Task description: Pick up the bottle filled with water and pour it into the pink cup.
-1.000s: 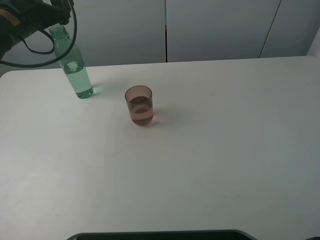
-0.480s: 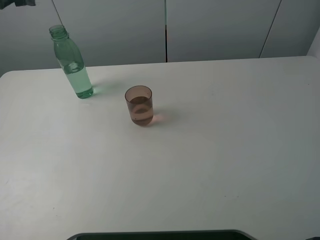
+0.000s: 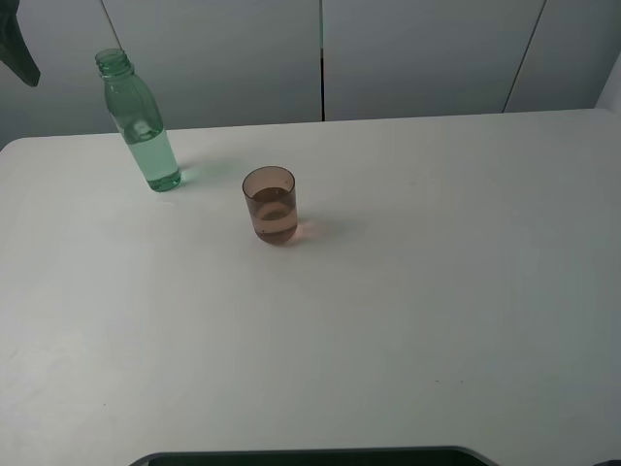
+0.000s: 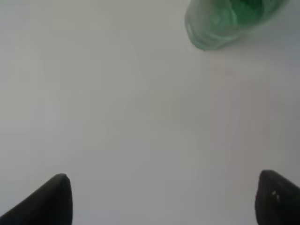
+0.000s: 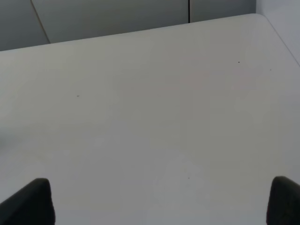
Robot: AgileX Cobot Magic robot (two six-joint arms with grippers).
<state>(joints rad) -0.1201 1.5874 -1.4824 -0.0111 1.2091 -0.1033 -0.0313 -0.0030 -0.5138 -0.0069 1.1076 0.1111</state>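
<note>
The green-tinted bottle (image 3: 142,124) stands upright and capless at the table's back left, with water in its lower part. The pink cup (image 3: 270,204) stands to its right, nearer the front, with some liquid in it. In the exterior view only a dark part of the left arm (image 3: 19,49) shows, at the top left edge, apart from the bottle. In the left wrist view the left gripper (image 4: 164,206) is open and empty, with the bottle (image 4: 229,18) well ahead of it. The right gripper (image 5: 157,206) is open and empty over bare table.
The white table (image 3: 408,291) runs back to a grey panelled wall (image 3: 417,58). A dark edge (image 3: 310,456) lies along the front of the exterior view. The table's far edge and right corner (image 5: 255,18) show in the right wrist view.
The left arm, which was beside the bottle's neck, has drawn away up and to the left to the frame's edge. The bottle and the cup have not moved.
</note>
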